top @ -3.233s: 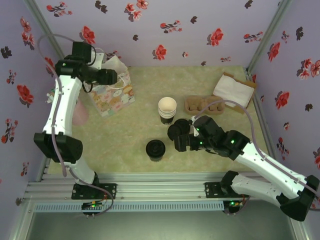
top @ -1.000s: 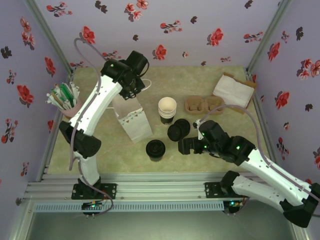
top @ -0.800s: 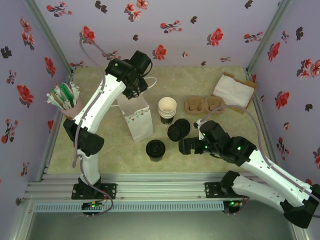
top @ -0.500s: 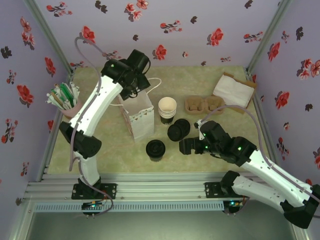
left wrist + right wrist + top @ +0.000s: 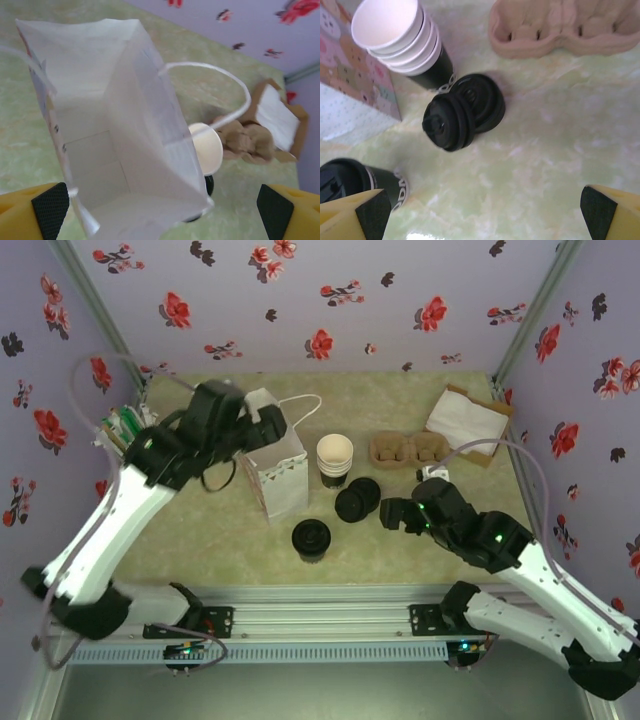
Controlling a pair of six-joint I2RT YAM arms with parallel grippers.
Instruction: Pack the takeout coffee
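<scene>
Takeout coffee point(image 5: 311, 539): upright on the table point(image 5: 230, 540), black lid on, near the front edge at about 6 o'clock from the table's middle. It stands outside the bag and touches nothing. In the right wrist view it sits at 8 o'clock point(image 5: 350, 182), with white print on its dark wall.

Paper bag point(image 5: 275, 465): upright, mouth open, at 11 o'clock from the coffee, a white loop handle arching off its far side. The left wrist view looks straight into it point(image 5: 100, 115), its white floor in plain sight.

Left gripper point(image 5: 262, 425): over the bag's far end. Its fingers are spread wide point(image 5: 160, 205), one at each lower corner of its own view. Released, nothing pinched.

Right gripper point(image 5: 392, 513): at 2–3 o'clock from the coffee, near but apart, above the table. Its fingers are wide apart point(image 5: 485, 215) and it carries nothing.

Stack of cream-rimmed cups point(image 5: 335, 458): at 12–1 o'clock from the coffee, just beside the bag.

Loose black lids point(image 5: 357, 500): overlapping in a pile at 1–2 o'clock from the coffee. They touch the stack's foot in the right wrist view point(image 5: 462, 112).

Pulp cup carrier point(image 5: 408, 449): at 3 o'clock from the stack.
</scene>
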